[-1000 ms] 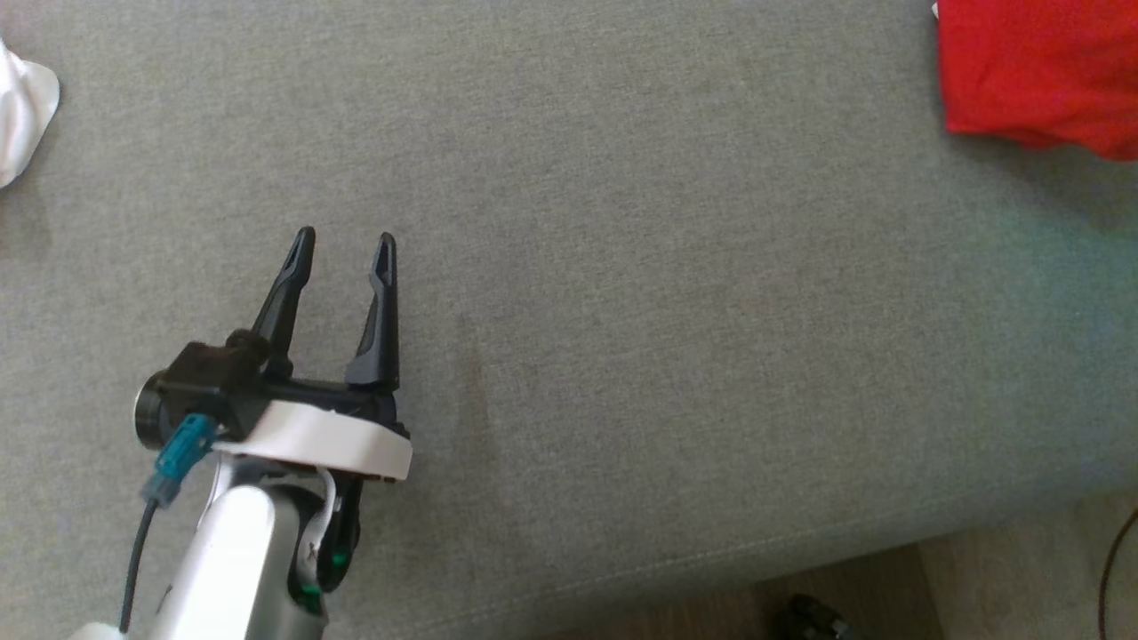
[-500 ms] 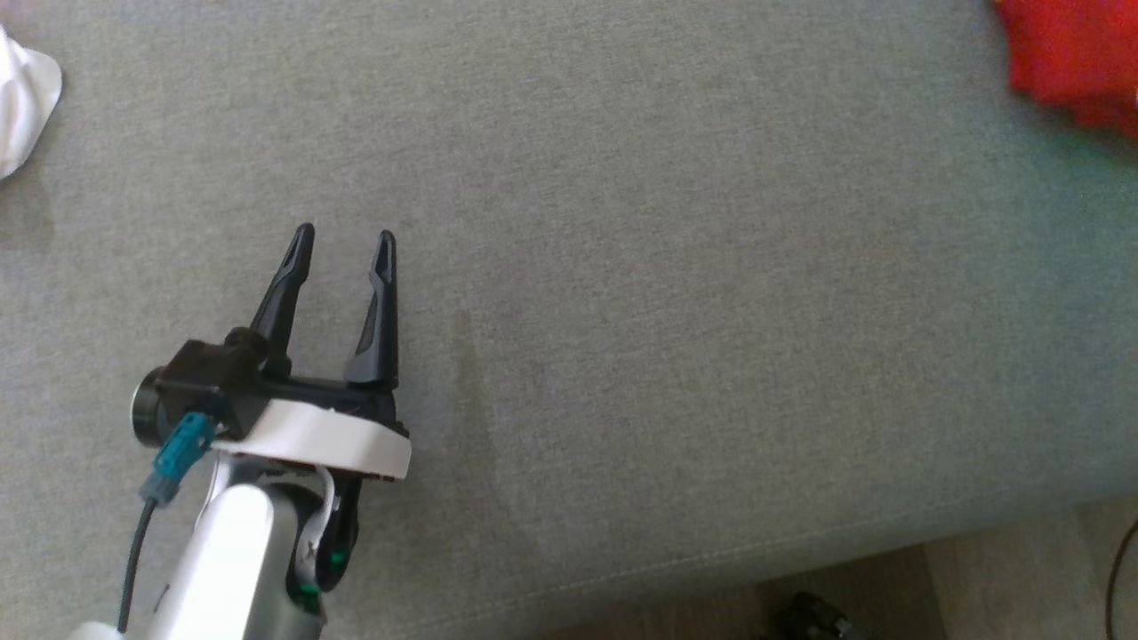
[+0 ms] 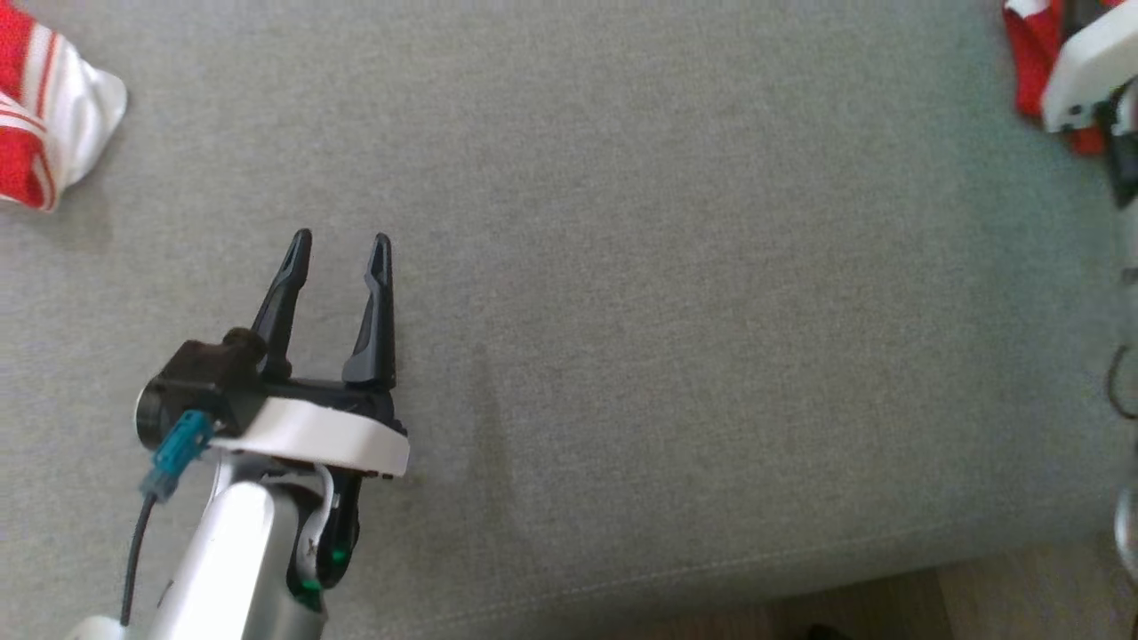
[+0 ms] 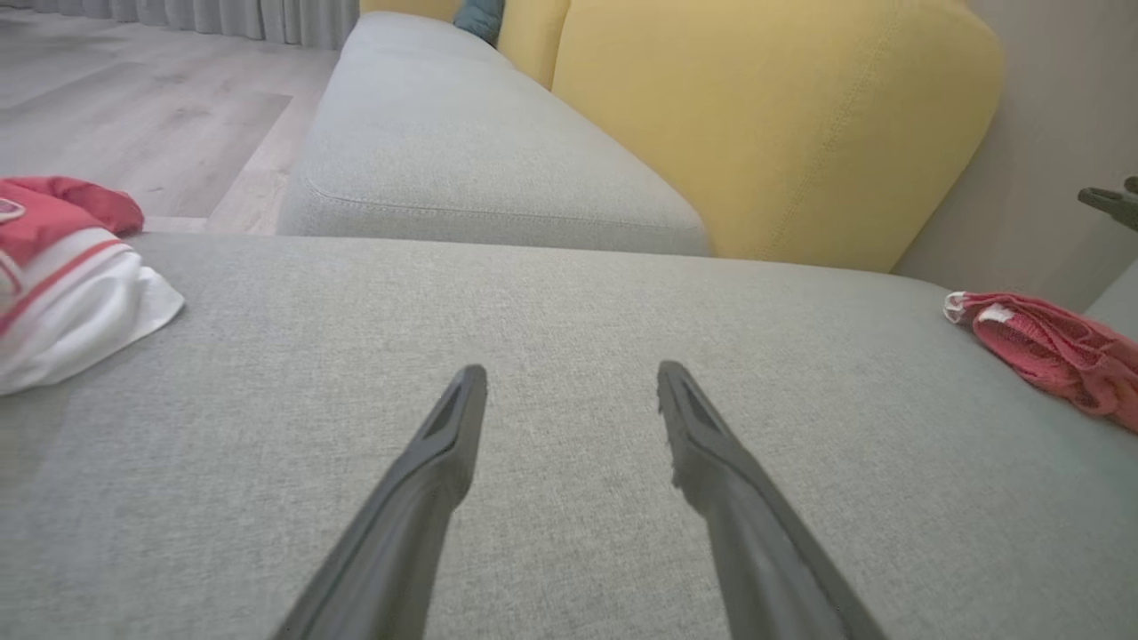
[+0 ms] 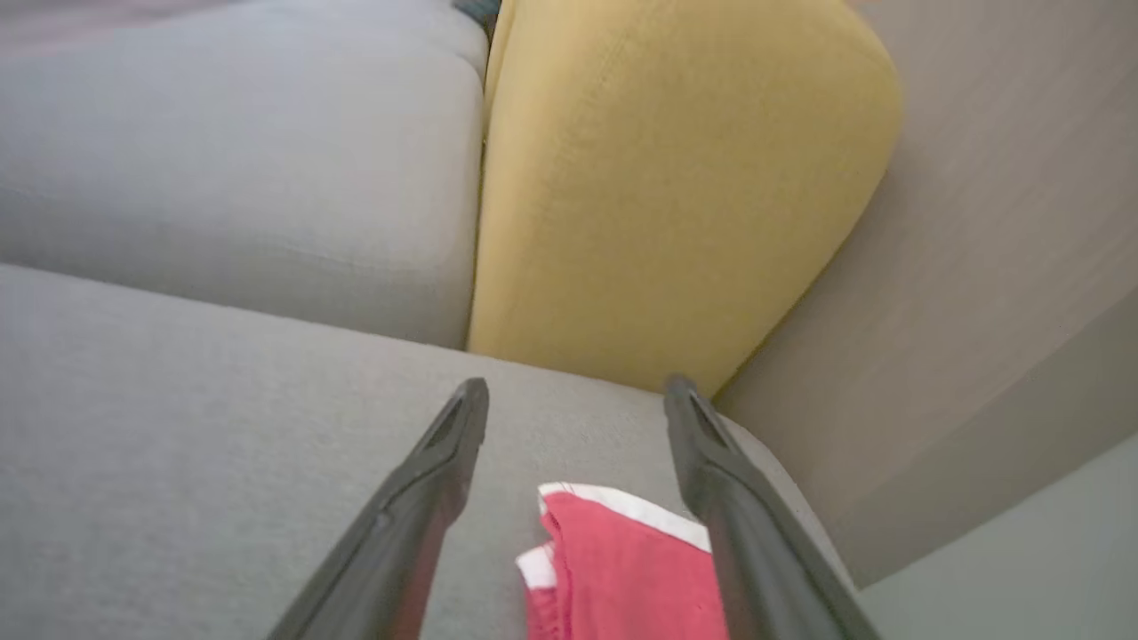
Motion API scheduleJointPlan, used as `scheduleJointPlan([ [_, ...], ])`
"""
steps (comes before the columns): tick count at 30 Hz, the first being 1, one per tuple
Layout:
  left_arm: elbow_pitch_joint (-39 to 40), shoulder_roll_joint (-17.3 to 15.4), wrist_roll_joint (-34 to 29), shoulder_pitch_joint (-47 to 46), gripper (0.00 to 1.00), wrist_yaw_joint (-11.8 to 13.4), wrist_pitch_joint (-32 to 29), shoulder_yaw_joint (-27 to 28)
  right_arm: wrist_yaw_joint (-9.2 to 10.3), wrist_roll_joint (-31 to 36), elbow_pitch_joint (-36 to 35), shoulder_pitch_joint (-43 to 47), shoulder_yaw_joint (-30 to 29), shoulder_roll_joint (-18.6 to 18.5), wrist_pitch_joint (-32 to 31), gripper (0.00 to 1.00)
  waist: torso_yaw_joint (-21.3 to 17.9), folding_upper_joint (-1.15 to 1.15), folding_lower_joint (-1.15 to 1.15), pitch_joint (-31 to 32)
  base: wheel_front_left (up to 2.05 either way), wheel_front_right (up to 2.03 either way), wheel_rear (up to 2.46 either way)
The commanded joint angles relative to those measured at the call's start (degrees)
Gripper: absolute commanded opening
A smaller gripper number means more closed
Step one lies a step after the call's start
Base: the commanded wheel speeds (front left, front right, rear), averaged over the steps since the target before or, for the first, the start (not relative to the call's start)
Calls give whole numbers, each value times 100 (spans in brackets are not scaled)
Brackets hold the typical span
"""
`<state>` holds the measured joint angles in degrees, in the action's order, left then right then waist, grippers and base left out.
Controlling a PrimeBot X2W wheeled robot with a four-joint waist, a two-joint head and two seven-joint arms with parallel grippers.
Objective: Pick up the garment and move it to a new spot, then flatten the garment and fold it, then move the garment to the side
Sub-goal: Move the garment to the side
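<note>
The red garment (image 5: 622, 578) with a white hem lies folded at the right end of the grey sofa seat (image 3: 667, 267). It also shows at the top right of the head view (image 3: 1027, 49) and low on the right of the left wrist view (image 4: 1049, 347). My right gripper (image 5: 578, 396) hangs open above it, fingers well clear of the cloth and holding nothing. Its white wrist housing (image 3: 1085, 67) covers part of the garment. My left gripper (image 3: 340, 244) stands open and empty over bare seat at the lower left, far from the garment.
A second red-and-white striped cloth (image 3: 49, 116) lies at the seat's far left edge (image 4: 71, 276). A yellow back cushion (image 4: 765, 116) and a beige wall (image 5: 996, 267) stand behind the seat. The seat's front edge and the floor (image 3: 1022, 596) run along the bottom.
My right gripper has opened and let go of the red garment, and its wrist now shows at the top right. The head camera has shifted, bringing the striped cloth further in.
</note>
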<state>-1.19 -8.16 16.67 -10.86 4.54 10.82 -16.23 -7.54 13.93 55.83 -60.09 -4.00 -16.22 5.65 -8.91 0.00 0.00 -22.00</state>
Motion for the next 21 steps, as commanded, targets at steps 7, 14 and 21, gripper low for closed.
scheduleJointPlan([
  [7, -268, 83, 291, -160, 100, 72, 238, 385, 5, -603, -227, 461, 300, 633, 582, 100, 203, 0, 0, 724, 0, 0, 0],
  [14, -735, 215, 462, 134, 100, 114, 388, 625, 5, -1330, -752, 1538, 466, 1117, 842, 100, 347, 0, 0, 1477, 0, 0, 0],
  [21, -957, 330, 418, 594, 100, 155, 415, 808, 5, -1638, -1743, 3022, 472, 1324, 912, 100, 474, 0, 0, 2043, 0, 0, 0],
])
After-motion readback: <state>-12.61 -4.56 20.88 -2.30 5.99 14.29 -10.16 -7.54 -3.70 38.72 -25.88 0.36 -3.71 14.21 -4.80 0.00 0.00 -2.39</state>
